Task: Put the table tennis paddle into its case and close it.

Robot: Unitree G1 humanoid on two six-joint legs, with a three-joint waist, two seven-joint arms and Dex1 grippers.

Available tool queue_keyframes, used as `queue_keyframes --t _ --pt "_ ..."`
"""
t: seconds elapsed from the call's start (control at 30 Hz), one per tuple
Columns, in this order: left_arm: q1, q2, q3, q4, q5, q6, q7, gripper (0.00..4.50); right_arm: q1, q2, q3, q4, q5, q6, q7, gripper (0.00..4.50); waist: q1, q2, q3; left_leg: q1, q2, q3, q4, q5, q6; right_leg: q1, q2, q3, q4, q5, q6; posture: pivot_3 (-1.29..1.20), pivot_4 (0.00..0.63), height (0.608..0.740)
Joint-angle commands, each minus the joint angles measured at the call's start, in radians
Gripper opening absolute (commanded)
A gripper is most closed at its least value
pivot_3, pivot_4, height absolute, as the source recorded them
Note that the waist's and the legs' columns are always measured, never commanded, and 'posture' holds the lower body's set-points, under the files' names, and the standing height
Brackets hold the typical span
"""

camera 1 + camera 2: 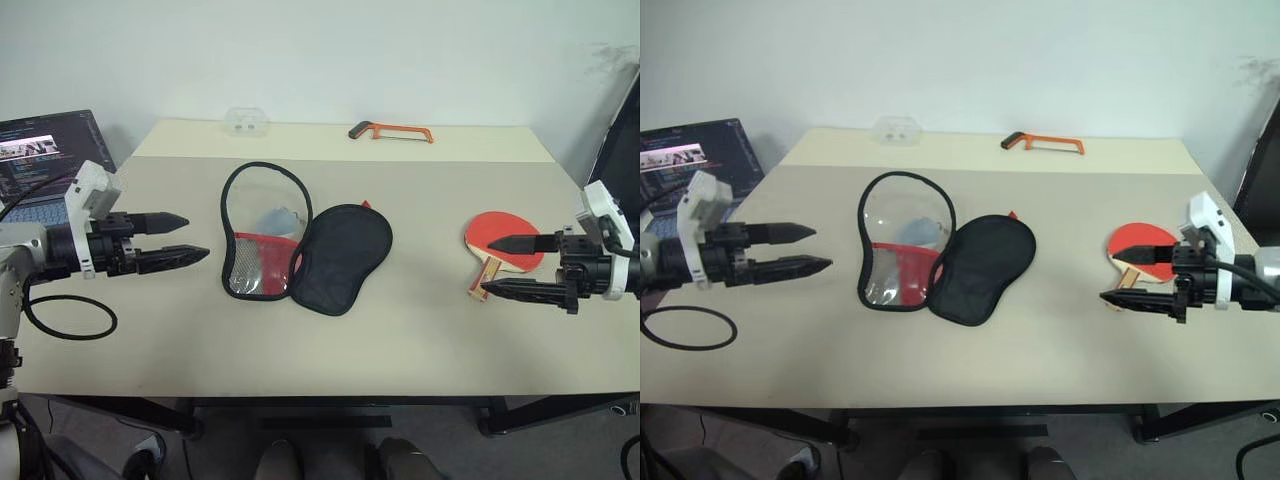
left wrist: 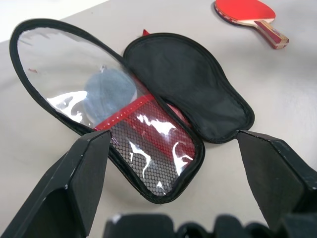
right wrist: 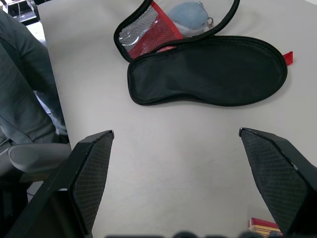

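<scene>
Lying unzipped and spread flat mid-worktop [image 1: 420, 340]: case [image 1: 340, 255], black flap beside clear, red-mesh half. Lying to its right, red face up: table tennis paddle [image 1: 497, 240]. Hovering empty, fingers wide apart: left end effector [image 1: 197, 238], right end effector [image 1: 487, 267]. Showing up close in left wrist view: grey-blue pouch [image 2: 109, 94] inside case.

case [image 1: 340, 255]: matt black cloth flap, glossy clear plastic window, red mesh | table tennis paddle [image 1: 500, 238]: smooth red rubber face, light wood handle | counter [image 1: 400, 330]: smooth matt beige
</scene>
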Motion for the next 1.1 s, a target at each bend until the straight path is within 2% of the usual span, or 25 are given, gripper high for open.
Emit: queue_keyframes --t 0.03,0.2,0.37,0.47,0.6,0.97,1.1 --pt "0.011 0.029 0.053 -0.032 -0.018 -0.003 0.010 4.39 -0.032 -0.011 -0.012 -0.018 0.014 -0.006 0.002 4.47 0.000 0.000 0.000 0.000 0.000 0.000 0.000 0.000 0.000 0.000 0.000 0.000 0.000 0.000 0.000 0.00 0.150 0.740" --pt "0.044 0.002 0.062 -0.044 -0.014 -0.006 0.054 4.39 -0.071 0.005 0.027 -0.004 0.005 -0.008 0.001 4.47 -0.002 0.000 0.000 0.000 0.001 0.000 0.000 0.000 0.000 0.000 0.000 0.000 0.000 0.000 0.000 0.00 0.150 0.740" --pt "-0.104 -0.154 -0.024 0.115 0.089 -0.047 0.275 4.39 -0.081 0.034 0.032 -0.035 0.016 0.000 -0.033 4.47 0.011 0.000 0.000 0.000 0.000 -0.002 0.003 0.000 0.000 0.001 0.000 -0.002 0.001 0.000 0.001 0.00 0.150 0.740" --pt "-0.175 -0.227 -0.071 0.196 0.121 -0.033 0.333 4.39 -0.065 0.046 0.030 -0.063 0.021 0.009 -0.059 4.47 0.012 0.000 0.000 -0.001 -0.001 -0.001 0.004 0.000 0.000 0.002 0.000 -0.001 0.001 0.001 0.002 0.00 0.150 0.740" --pt "-0.212 -0.305 -0.138 0.244 0.140 -0.011 0.332 4.39 -0.049 0.056 0.025 -0.086 0.015 0.021 -0.100 4.47 0.012 0.000 0.000 -0.003 -0.002 -0.003 0.005 0.000 0.000 0.001 0.000 -0.001 0.000 0.002 0.003 0.00 0.150 0.740" --pt "-0.231 -0.369 -0.180 0.321 0.168 -0.020 0.332 4.39 0.042 0.043 -0.068 -0.170 0.051 0.068 -0.169 4.47 0.008 0.000 0.000 -0.004 -0.003 -0.005 0.005 0.000 0.000 0.001 0.000 -0.002 0.001 0.002 0.003 0.00 0.150 0.740" --pt "-0.231 -0.349 -0.142 0.304 0.147 -0.012 0.318 4.39 0.067 0.035 -0.076 -0.182 0.042 0.066 -0.191 4.47 0.008 0.000 0.000 -0.004 -0.004 -0.005 0.005 0.000 0.000 0.002 0.000 -0.002 0.001 0.003 0.004 0.00 0.150 0.740"
